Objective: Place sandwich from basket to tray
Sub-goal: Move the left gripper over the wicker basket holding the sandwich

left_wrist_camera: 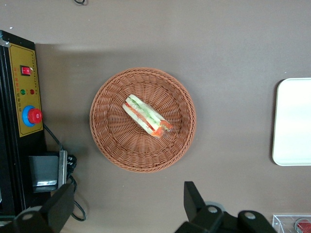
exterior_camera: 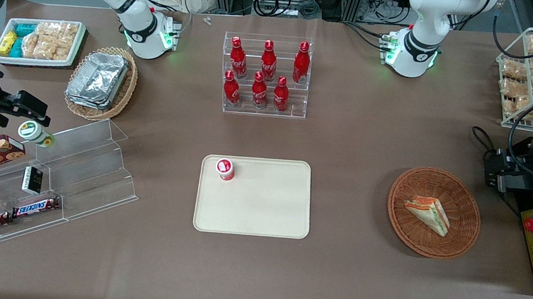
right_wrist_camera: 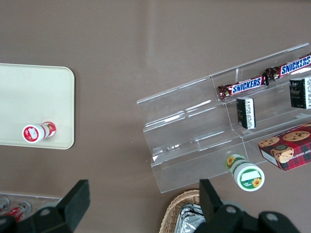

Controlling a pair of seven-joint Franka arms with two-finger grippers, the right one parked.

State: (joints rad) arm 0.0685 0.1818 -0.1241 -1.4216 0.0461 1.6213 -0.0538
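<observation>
Live: my gripper hangs well above the worktop, fingers spread wide, nothing between them. The sandwich lies in the basket, about mid-bowl, wedge on its side w/ the filling layers showing. The basket sits toward my working arm's end.

Key relation: I'm not over it. My fingers hover off the basket's rim, a bit farther from the front cam than the basket, so the sandwich lies nearer that cam than I do. I'd say a short slide toward that cam comes first, then straight down.

Long axis: the wedge runs diagonal, neither along nor square to the line between my fingers. Imo the wrist needs a turn so the fingers close across the short bread-to-bread thickness, not end to end.

The tray sits mid-worktop, well apart from the basket, toward the parked arm's end. A small red-and-white bottle stands on its far corner; the rest of the tray is bare, plenty of landing room.
</observation>
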